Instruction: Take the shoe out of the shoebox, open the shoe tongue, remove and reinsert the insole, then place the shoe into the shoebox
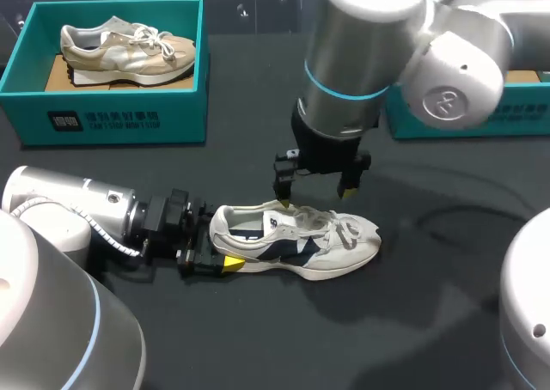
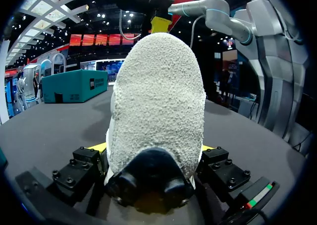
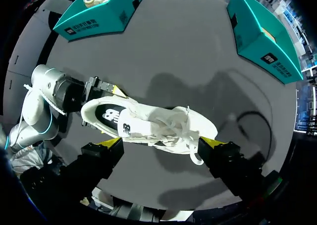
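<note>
Shoe (image 1: 296, 240) points toe right, heel in left gripper (image 1: 220, 249).

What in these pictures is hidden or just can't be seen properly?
Right shoebox: its inside. In the head view the right arm covers it; the right wrist view shows only part of it.
White shoe: toe and laces. In the left wrist view its own heel blocks them.
Right hand: whether it touches the shoe. Depth is unclear in every view.
</note>
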Action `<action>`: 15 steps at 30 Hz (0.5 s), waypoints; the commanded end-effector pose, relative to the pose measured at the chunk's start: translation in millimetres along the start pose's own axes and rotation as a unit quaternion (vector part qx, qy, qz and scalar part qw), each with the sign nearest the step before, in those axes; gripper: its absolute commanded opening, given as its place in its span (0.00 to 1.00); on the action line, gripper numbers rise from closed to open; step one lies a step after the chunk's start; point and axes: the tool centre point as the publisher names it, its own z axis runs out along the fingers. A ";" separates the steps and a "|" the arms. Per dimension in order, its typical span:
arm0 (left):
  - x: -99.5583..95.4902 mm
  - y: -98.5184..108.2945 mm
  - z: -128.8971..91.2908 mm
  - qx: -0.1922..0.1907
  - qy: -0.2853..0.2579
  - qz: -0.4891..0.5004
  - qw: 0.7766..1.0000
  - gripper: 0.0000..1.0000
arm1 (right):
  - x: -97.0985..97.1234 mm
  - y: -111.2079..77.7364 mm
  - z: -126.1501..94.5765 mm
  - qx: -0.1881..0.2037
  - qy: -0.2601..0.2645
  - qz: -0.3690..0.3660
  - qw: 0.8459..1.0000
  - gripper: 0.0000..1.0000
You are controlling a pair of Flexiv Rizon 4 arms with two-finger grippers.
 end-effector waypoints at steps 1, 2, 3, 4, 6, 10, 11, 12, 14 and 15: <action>-1.2 2.0 0.5 -0.001 -0.002 0.000 1.000 0.00 | 14.4 7.6 6.3 0.021 -0.044 0.000 0.999 1.00; -1.2 2.0 0.5 -0.001 -0.002 0.000 1.000 0.00 | 19.9 9.1 7.5 0.018 -0.052 0.009 0.998 1.00; -1.2 2.0 0.5 -0.001 -0.002 0.000 1.000 0.00 | 24.6 11.1 9.0 0.013 -0.066 0.022 0.998 1.00; -1.2 2.0 0.5 -0.001 -0.002 0.000 1.000 0.00 | 29.8 14.2 11.3 0.020 -0.073 0.019 0.997 1.00; -1.2 2.0 0.5 -0.001 -0.002 0.000 1.000 0.00 | 37.8 18.6 15.5 0.017 -0.089 0.025 0.996 1.00; -1.2 2.0 0.5 -0.001 -0.002 0.000 1.000 0.00 | 48.1 24.0 24.2 0.031 -0.117 0.028 0.992 1.00; -1.2 2.0 0.5 -0.001 -0.002 0.000 1.000 0.00 | 48.8 23.9 25.4 0.028 -0.126 0.035 0.991 1.00; -1.2 2.0 0.5 -0.001 -0.002 0.000 1.000 0.00 | 49.3 23.7 26.5 0.029 -0.130 0.039 0.990 1.00; -1.2 2.0 0.5 -0.001 -0.002 0.000 1.000 0.00 | 50.5 23.7 28.9 0.030 -0.143 0.043 0.988 1.00; -1.2 2.0 0.5 -0.001 -0.002 0.000 1.000 0.00 | 51.1 23.4 31.2 0.030 -0.150 0.042 0.987 1.00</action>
